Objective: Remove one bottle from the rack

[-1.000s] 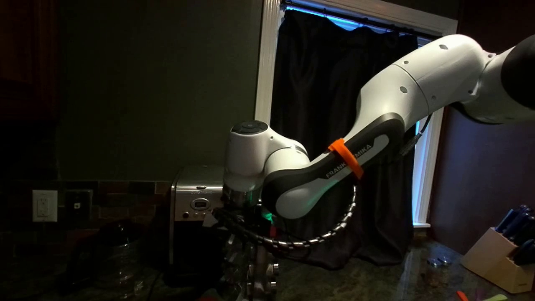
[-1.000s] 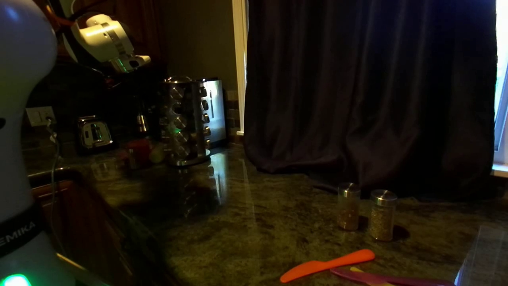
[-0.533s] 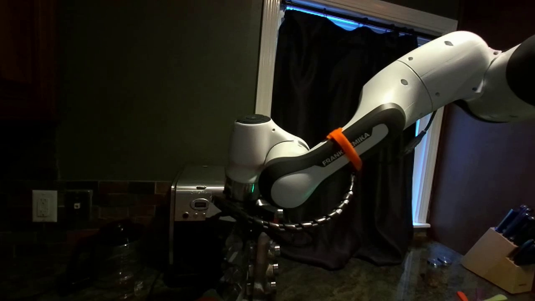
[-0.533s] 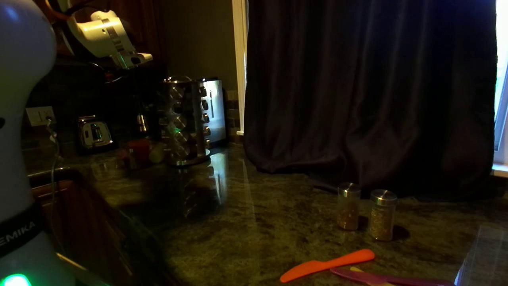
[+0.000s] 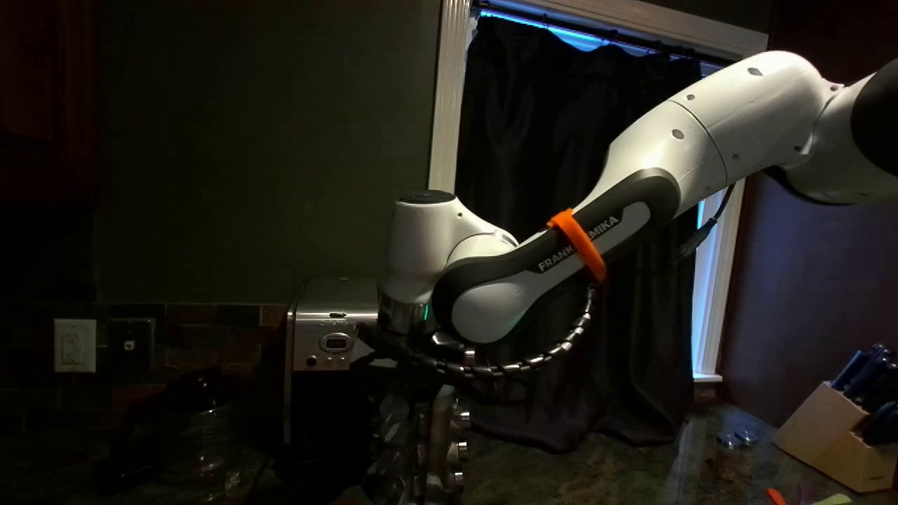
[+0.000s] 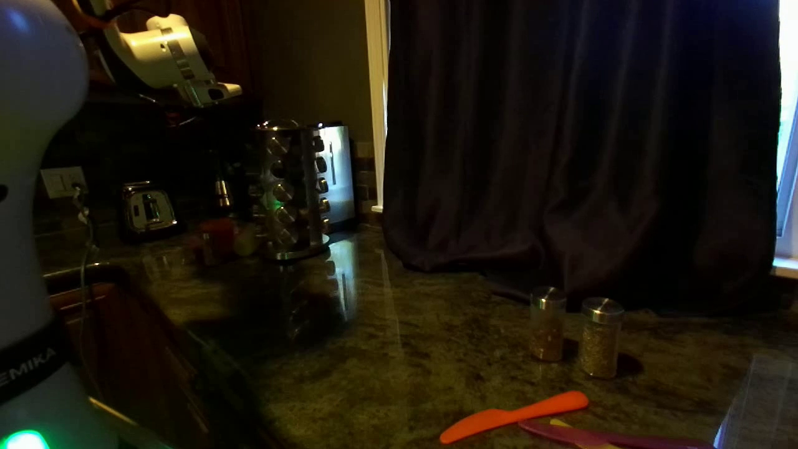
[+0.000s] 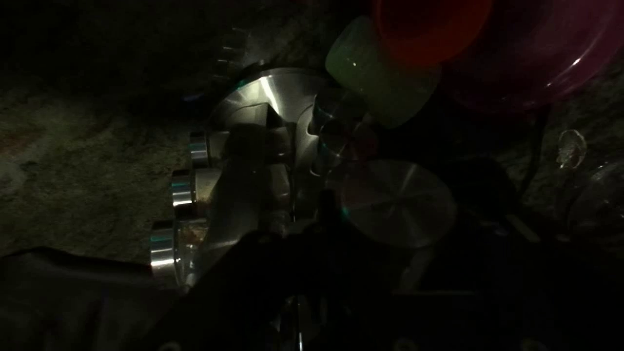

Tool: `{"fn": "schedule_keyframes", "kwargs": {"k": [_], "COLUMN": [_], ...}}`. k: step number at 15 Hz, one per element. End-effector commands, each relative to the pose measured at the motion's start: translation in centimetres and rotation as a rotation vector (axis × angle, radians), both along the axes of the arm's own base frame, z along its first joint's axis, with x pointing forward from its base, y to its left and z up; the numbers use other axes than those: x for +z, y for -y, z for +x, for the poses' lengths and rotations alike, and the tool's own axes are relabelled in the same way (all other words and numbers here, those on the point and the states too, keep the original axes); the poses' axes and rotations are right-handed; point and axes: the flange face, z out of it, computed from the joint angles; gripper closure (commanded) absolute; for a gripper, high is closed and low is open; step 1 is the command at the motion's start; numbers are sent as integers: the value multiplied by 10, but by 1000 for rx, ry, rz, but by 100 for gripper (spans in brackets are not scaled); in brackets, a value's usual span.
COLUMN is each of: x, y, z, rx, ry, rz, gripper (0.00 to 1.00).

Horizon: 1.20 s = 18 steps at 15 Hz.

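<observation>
Black metal gripper (image 7: 296, 234) by tall silver metal rack (image 6: 310, 181) w/ silver-lidded bottles (image 6: 282, 192), jaws closed, too dark to tell what's held, flat orange knife (image 6: 514, 416) on stone ctr (image 6: 424, 368)

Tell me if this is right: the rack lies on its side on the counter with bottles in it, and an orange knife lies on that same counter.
Not right: the rack stands upright on the counter, as an exterior view shows. The rest holds: bottles are in it, and an orange knife lies on that same counter.
</observation>
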Motion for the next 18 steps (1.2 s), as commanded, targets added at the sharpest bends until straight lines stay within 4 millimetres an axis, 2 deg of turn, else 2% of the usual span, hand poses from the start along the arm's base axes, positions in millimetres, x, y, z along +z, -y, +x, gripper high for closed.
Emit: {"fn": "schedule_keyframes", "kwargs": {"k": [1, 13, 15, 18], "x": [18, -28, -24, -6], "y": [-13, -28, -32, -33], "z": [-14, -26, -29, -30], "rx": [40, 120, 128, 131], "ry": [47, 37, 34, 45], "rz": [-33, -102, -93, -75], "gripper": [76, 76, 76, 76]}}
